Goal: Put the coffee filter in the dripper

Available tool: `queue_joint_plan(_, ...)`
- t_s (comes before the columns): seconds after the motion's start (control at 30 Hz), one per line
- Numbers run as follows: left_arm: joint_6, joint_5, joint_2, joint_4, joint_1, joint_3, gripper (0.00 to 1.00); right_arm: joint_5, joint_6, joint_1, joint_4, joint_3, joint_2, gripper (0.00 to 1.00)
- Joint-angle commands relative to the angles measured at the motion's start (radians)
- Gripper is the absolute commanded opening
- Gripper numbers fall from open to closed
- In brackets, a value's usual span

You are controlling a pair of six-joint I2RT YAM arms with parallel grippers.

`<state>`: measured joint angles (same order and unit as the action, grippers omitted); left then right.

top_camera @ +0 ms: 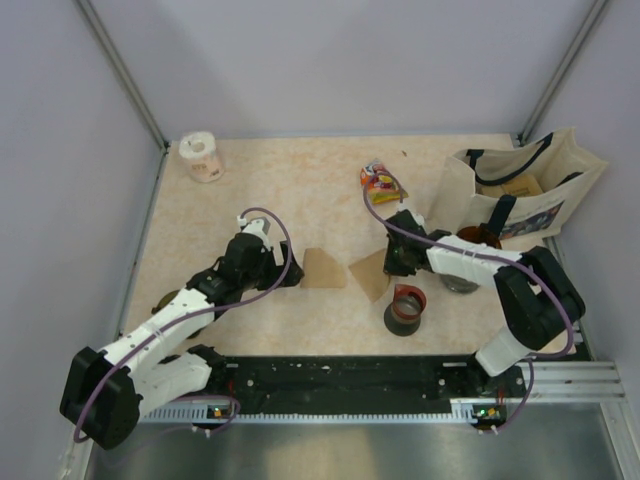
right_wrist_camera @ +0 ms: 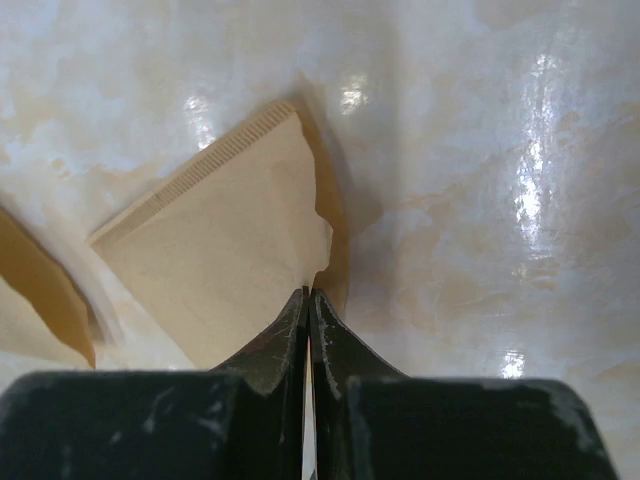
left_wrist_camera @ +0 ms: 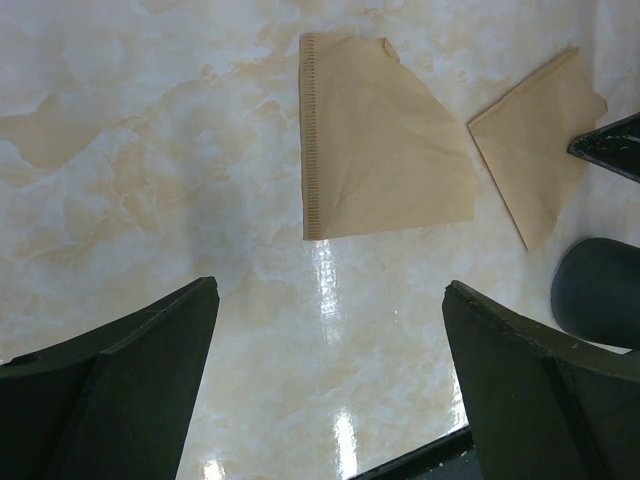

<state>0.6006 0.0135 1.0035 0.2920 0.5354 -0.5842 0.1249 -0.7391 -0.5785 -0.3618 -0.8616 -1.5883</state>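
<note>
**Right gripper pinches a coffee filter on a marbled table; dripper waits off to the side**

Seen from above, a black cup with a red rim [top_camera: 405, 308] stands on a beige marbled table [top_camera: 260, 180]. Two flat, brown, fan-shaped paper filters lie just up and to the left of that cup. The pinched coffee filter [top_camera: 368, 275] is the one nearer the cup. The right gripper [top_camera: 385, 268] has its jaws pressed together on its torn-looking edge. The right wrist view shows that edge [right_wrist_camera: 230, 260] caught between the dark fingertips, with a shadow beside it.

The second coffee filter [top_camera: 322, 268] lies flat, farther left of the cup. The left gripper [top_camera: 295, 272] sits just beside it, jaws spread wide and holding nothing. In the left wrist view this filter [left_wrist_camera: 380, 150] lies beyond the two dark fingers [left_wrist_camera: 130, 380].

The dripper [top_camera: 480, 237], dark brown and partly hidden by the right arm, stands up and to the right of the cup. A glass cup [top_camera: 460, 283] is just right of the cup. Farther up and right of the cup sits a tote bag [top_camera: 525, 190]. A snack packet [top_camera: 380, 182] lies straight above the cup. A roll of paper [top_camera: 203, 155] stands far up and left of it.
</note>
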Motion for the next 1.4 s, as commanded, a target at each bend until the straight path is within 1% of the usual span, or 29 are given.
queue_joint_plan(0.0, 0.004, -0.004, -0.011, -0.022, -0.005, 0.000, 0.99, -0.042, 0.156, 0.006, 0.095, 0.018, 0.114, 0.00)
queue_joint_plan(0.1, 0.005, 0.015, -0.013, -0.025, -0.003, -0.014, 0.99, -0.120, 0.288, 0.009, 0.158, 0.047, 0.195, 0.00)
queue_joint_plan(0.17, 0.004, 0.048, -0.014, -0.031, -0.005, -0.026, 0.99, -0.218, 0.351, 0.003, 0.188, 0.055, 0.249, 0.00)
queue_joint_plan(0.23, -0.008, 0.087, -0.016, -0.037, -0.003, -0.042, 0.99, -0.252, 0.423, -0.006, 0.208, 0.056, 0.287, 0.00)
queue_joint_plan(0.33, -0.022, 0.179, -0.023, -0.034, -0.005, -0.069, 0.99, -0.277, 0.596, -0.085, 0.212, 0.058, 0.353, 0.00)
queue_joint_plan(0.43, -0.045, 0.270, -0.040, -0.076, -0.003, -0.065, 0.99, -0.324, 0.772, -0.156, 0.196, 0.058, 0.418, 0.00)
queue_joint_plan(0.57, -0.045, 0.359, -0.069, -0.120, -0.003, -0.045, 0.99, -0.372, 0.808, -0.167, 0.221, 0.062, 0.494, 0.00)
queue_joint_plan(0.63, -0.025, 0.365, -0.085, -0.125, -0.003, -0.046, 0.99, -0.375, 0.788, -0.167, 0.231, 0.067, 0.522, 0.00)
queue_joint_plan(0.73, 0.014, 0.361, -0.095, -0.123, -0.003, -0.071, 0.99, -0.474, 0.854, -0.173, 0.202, 0.070, 0.539, 0.00)
queue_joint_plan(0.8, 0.024, 0.374, -0.100, -0.093, -0.003, -0.107, 0.99, -0.505, 0.999, -0.202, 0.161, 0.084, 0.559, 0.00)
queue_joint_plan(0.87, 0.024, 0.362, -0.114, -0.051, -0.003, -0.146, 0.99, -0.484, 1.134, -0.247, 0.144, 0.098, 0.586, 0.00)
queue_joint_plan(0.97, 0.021, 0.303, -0.135, -0.019, -0.003, -0.181, 0.99, -0.597, 1.323, -0.267, 0.103, 0.125, 0.632, 0.00)
queue_joint_plan(1.03, 0.015, 0.260, -0.138, -0.002, -0.003, -0.201, 0.99, -0.619, 1.383, -0.277, 0.087, 0.125, 0.639, 0.00)
queue_joint_plan(1.1, 0.015, 0.235, -0.126, 0.025, -0.003, -0.235, 0.99, -0.656, 1.437, -0.282, 0.023, 0.087, 0.617, 0.00)
queue_joint_plan(1.27, -0.007, 0.411, -0.017, 0.044, -0.003, -0.318, 0.99, -0.605, 1.544, -0.328, -0.095, -0.031, 0.504, 0.00)
queue_joint_plan(1.33, -0.018, 0.462, 0.035, 0.047, -0.002, -0.333, 0.99, -0.572, 1.590, -0.356, -0.120, -0.079, 0.458, 0.00)
queue_joint_plan(1.37, -0.018, 0.465, 0.055, 0.047, -0.002, -0.335, 0.99, -0.562, 1.603, -0.366, -0.134, -0.097, 0.438, 0.00)
